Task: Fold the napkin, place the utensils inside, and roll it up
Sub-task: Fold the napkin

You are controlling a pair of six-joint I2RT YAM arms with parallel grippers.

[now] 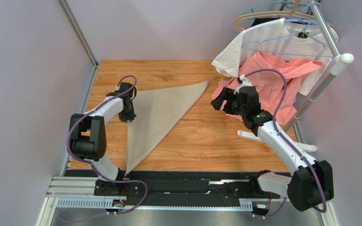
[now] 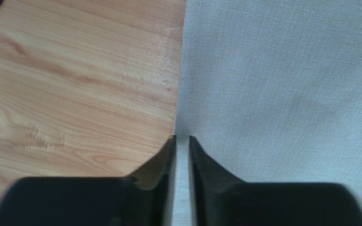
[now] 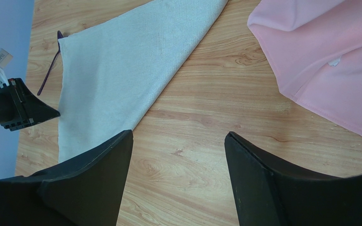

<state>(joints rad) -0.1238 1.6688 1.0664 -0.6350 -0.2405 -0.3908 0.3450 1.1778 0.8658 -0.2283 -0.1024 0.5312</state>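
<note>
My left gripper (image 2: 182, 138) has its jaws only slightly apart, right over the left edge of the napkin (image 2: 282, 84), which lies flat on the table (image 2: 74, 94). My right gripper (image 3: 178, 136) is wide open and empty, with the napkin ahead to its left. A purple utensil (image 3: 49, 75) lies beside that edge.
</note>
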